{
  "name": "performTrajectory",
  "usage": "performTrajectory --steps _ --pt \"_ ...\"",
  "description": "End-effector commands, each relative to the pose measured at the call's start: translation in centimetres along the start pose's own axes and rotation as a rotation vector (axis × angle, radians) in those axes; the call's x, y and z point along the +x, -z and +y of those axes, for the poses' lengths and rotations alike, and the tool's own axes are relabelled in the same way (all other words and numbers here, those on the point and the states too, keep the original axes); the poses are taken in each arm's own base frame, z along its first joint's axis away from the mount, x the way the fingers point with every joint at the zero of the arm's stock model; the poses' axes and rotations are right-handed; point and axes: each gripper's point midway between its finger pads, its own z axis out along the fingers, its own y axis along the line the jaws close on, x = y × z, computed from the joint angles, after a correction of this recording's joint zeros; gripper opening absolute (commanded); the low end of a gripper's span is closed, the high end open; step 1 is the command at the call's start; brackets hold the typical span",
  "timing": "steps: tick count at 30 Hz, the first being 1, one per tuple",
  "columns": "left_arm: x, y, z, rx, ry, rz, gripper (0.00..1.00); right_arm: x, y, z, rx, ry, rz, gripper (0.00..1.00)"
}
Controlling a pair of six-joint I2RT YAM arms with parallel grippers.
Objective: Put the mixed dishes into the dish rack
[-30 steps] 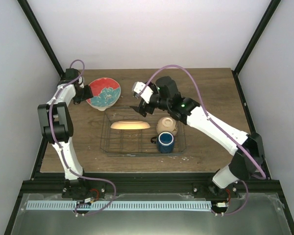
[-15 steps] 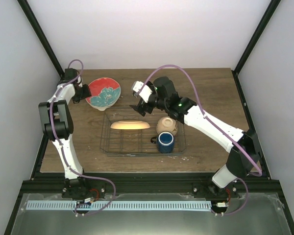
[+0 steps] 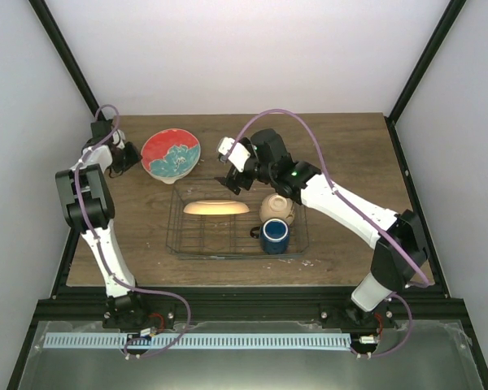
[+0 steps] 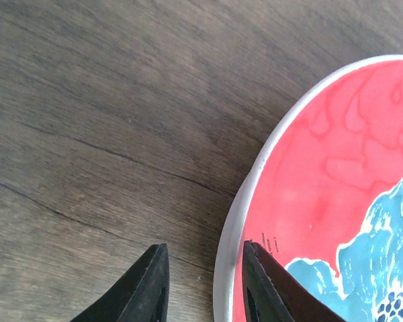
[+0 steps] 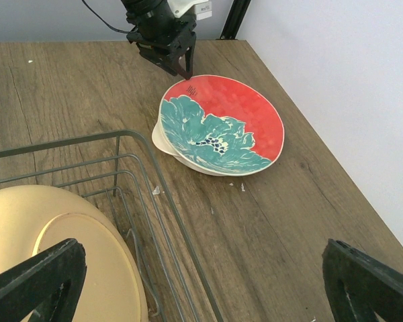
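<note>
One red floral plate (image 4: 336,174) sits atop a paler plate (image 5: 166,151), its rim between the part-open jaws of the left gripper (image 4: 205,247), not yet pinched. Glazed ceramic (my guess): stiff, slick, chippable, fairly heavy, so bite deep on the rim. Right gripper (image 5: 203,253) gapes wide, empty.

Dark wood-grain table (image 3: 350,154), dotted with pale specks (image 3: 311,262) near the front edge. Resting on it: wire dish rack (image 3: 199,237) at centre, and far left a red floral plate (image 3: 171,154) (tilted, propped on a pale dish (image 5: 158,141) underneath).
</note>
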Motion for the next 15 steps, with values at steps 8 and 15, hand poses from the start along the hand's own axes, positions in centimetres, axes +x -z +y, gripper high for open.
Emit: performTrajectory --steps 8,15 --pt "1.09 -2.01 -1.02 0.124 0.019 0.036 0.28 -0.74 -0.57 -0.71 0.009 -0.001 -0.008 0.97" --pt "1.26 -2.25 -1.2 0.143 0.018 0.04 0.18 -0.46 -1.05 -0.67 0.003 -0.002 0.002 0.97"
